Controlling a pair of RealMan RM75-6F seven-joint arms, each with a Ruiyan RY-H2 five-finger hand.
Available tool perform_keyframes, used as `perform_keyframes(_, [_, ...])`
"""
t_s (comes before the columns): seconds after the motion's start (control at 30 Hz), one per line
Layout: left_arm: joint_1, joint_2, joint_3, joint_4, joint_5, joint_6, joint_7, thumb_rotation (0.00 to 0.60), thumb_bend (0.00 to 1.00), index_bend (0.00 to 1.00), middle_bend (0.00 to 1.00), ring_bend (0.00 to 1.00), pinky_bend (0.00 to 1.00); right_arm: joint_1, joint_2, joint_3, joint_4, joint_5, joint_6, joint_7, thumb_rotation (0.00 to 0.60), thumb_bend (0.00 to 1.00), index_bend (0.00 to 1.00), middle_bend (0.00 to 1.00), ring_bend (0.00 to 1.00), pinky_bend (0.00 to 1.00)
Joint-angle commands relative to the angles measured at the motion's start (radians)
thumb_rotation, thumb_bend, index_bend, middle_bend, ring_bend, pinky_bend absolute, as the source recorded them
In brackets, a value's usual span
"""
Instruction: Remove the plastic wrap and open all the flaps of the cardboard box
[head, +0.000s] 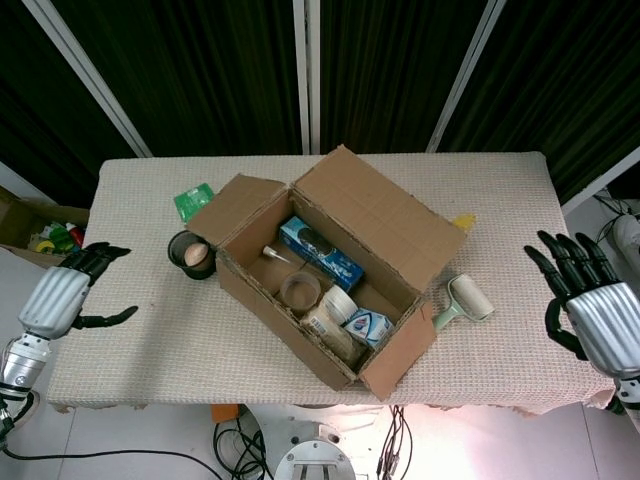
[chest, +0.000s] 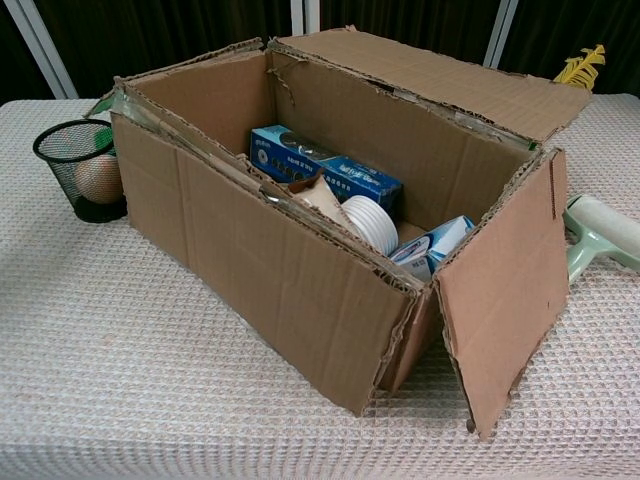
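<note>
The cardboard box (head: 330, 265) stands open in the middle of the table, also filling the chest view as the cardboard box (chest: 320, 200). Its right end flap (chest: 505, 315) hangs down outward, and the long back flap (head: 385, 215) lies folded out. Inside are a blue carton (head: 320, 252), white cups and a tape roll. No plastic wrap shows on the box. My left hand (head: 62, 298) hovers off the table's left edge, fingers spread, holding nothing. Off the right edge, my right hand (head: 592, 310) is also spread and empty. Neither hand appears in the chest view.
A black mesh cup (head: 191, 255) with an egg-like ball stands left of the box. A green packet (head: 192, 200) lies behind it. A pale green lint roller (head: 462, 300) lies right of the box, and a yellow object (head: 463, 220) sits near the back flap.
</note>
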Motion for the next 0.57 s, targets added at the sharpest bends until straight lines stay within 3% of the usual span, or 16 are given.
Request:
perform_keyframes(0.03, [0.098, -0.079, -0.029, 0.08, -0.054, 0.164, 0.207, 0.146, 0.15, 0.16, 0.18, 0.1, 0.23, -0.155, -0.305, 0.008, 0.265, 0.208, 0.096, -0.078, 0.514, 0.81, 0.0, 0.0, 0.0, 0.0])
perform_keyframes(0.13, [0.147, -0.095, -0.007, 0.115, -0.06, 0.205, 0.211, 0.042, 0.13, 0.16, 0.18, 0.1, 0.22, -0.188, -0.389, 0.005, 0.382, 0.237, 0.096, -0.029, 0.516, 0.8, 0.0, 0.0, 0.0, 0.0])
perform_keyframes(0.2, [0.178, -0.114, 0.008, 0.145, -0.066, 0.222, 0.2, 0.009, 0.11, 0.16, 0.18, 0.09, 0.22, -0.207, -0.438, 0.007, 0.454, 0.239, 0.11, 0.003, 0.515, 0.8, 0.0, 0.0, 0.0, 0.0])
perform_keyframes(0.57, [0.227, -0.188, 0.036, 0.277, -0.032, 0.252, 0.064, 0.0, 0.09, 0.15, 0.17, 0.09, 0.2, -0.241, -0.518, 0.017, 0.605, 0.258, 0.058, 0.131, 0.513, 0.79, 0.0, 0.0, 0.0, 0.0])
